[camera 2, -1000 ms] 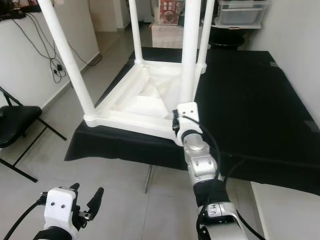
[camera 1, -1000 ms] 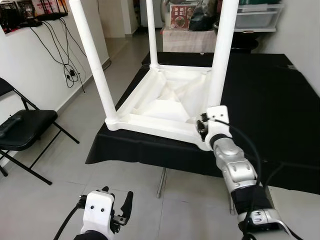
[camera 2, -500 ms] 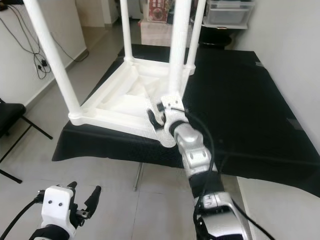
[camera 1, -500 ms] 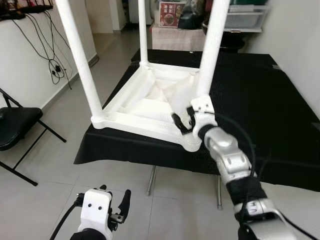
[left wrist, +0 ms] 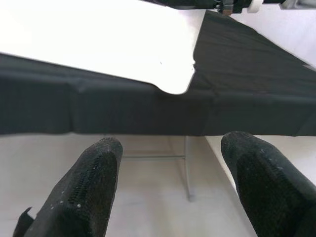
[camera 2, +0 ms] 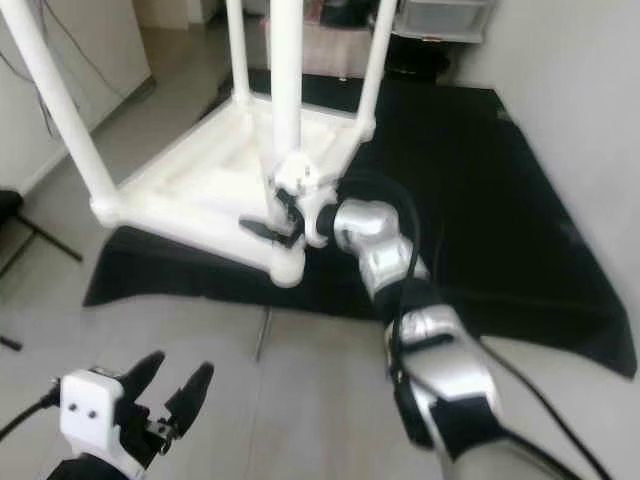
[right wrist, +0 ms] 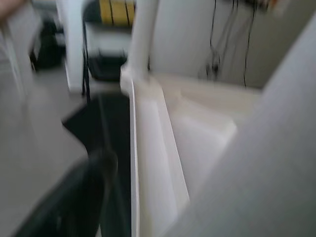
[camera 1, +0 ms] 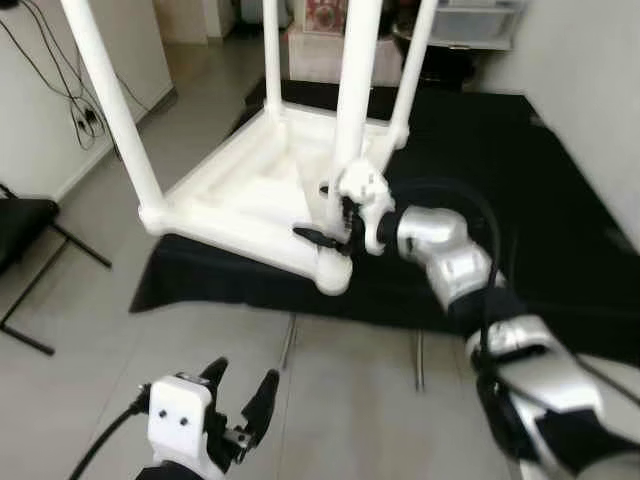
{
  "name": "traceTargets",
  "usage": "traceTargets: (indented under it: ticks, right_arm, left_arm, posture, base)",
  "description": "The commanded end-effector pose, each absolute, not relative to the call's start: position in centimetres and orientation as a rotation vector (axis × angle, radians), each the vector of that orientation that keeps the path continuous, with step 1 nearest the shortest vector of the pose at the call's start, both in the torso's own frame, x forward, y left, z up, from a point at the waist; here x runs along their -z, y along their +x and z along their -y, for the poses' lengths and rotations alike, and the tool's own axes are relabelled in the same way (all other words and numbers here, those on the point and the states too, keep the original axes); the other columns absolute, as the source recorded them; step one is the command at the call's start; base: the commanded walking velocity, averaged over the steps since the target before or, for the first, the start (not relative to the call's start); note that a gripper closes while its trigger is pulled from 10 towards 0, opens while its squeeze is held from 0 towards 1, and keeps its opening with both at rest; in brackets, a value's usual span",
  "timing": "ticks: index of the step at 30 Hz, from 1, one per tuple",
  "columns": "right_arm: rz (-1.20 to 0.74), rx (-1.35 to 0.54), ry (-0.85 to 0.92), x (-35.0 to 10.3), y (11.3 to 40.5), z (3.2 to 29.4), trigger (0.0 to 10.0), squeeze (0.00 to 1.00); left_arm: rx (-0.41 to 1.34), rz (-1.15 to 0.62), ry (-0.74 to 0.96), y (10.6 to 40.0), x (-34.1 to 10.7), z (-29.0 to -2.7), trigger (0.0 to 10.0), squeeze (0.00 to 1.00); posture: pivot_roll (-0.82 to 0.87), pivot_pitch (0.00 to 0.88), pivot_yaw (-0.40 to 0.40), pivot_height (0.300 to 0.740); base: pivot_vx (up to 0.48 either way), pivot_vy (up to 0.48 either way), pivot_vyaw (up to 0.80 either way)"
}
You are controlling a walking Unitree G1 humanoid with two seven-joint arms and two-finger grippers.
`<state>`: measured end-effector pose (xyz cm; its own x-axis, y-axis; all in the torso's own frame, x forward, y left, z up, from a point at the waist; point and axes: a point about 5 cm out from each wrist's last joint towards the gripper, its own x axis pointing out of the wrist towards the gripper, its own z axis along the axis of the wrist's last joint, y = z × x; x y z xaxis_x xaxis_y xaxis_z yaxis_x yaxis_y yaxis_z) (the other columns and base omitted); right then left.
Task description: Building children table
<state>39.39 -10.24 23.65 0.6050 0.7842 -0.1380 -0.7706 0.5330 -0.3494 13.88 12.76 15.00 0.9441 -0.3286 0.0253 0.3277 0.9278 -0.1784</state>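
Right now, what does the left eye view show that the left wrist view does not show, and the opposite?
The left eye view alone gives the upside-down white table's four legs, the right gripper at the nearest leg, and a black chair by the wall. The left wrist view alone gives the left gripper's black fingers seen from close, spread open, and the metal support under the black cloth. Both share the white table on the black cloth.

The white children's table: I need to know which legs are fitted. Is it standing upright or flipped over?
Flipped over: the white table rests top-down on the black cloth, four legs pointing up. The right gripper is at the nearest leg.
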Motion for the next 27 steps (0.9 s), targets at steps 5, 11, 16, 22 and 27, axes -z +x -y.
traceTargets:
  ticks: [5, 11, 16, 22, 27]
  right_arm:
    - [-0.036, -0.918, -0.332, -22.8, 39.6, 12.0, 10.0, 0.0]
    - [-0.07, -0.891, -0.256, -22.3, 39.5, 14.7, 0.0, 0.0]
    - [-0.074, -0.831, -0.21, -22.1, 39.4, 17.2, 0.0, 0.0]
    - [-0.065, -0.702, -0.171, -21.9, 38.9, 19.2, 0.0, 0.0]
    - [-0.123, -0.288, -0.168, -20.0, 37.0, 20.0, 0.0, 0.0]
  left_arm:
    - [0.345, -0.005, -0.202, 13.4, -15.7, -12.5, 10.0, 0.0]
    - [0.363, 0.009, -0.229, 13.1, -16.3, -12.2, 10.0, 0.0]
    - [0.401, 0.011, -0.255, 12.9, -16.6, -12.2, 10.0, 0.0]
    - [0.419, 0.009, -0.262, 13.1, -16.8, -12.4, 10.0, 0.0]
    - [0.422, 0.013, -0.261, 13.2, -16.8, -12.7, 10.0, 0.0]
  posture:
    - [0.14, 0.252, -0.044, 0.74]
    - [0.11, 0.283, -0.033, 0.74]
    - [0.1, 0.289, -0.024, 0.74]
    - [0.08, 0.285, -0.025, 0.74]
    - [0.05, 0.289, -0.043, 0.74]
  base:
    - [0.0, 0.0, 0.0]
    - [0.0, 0.0, 0.0]
    - [0.0, 0.0, 0.0]
    - [0.0, 0.0, 0.0]
    - [0.0, 0.0, 0.0]
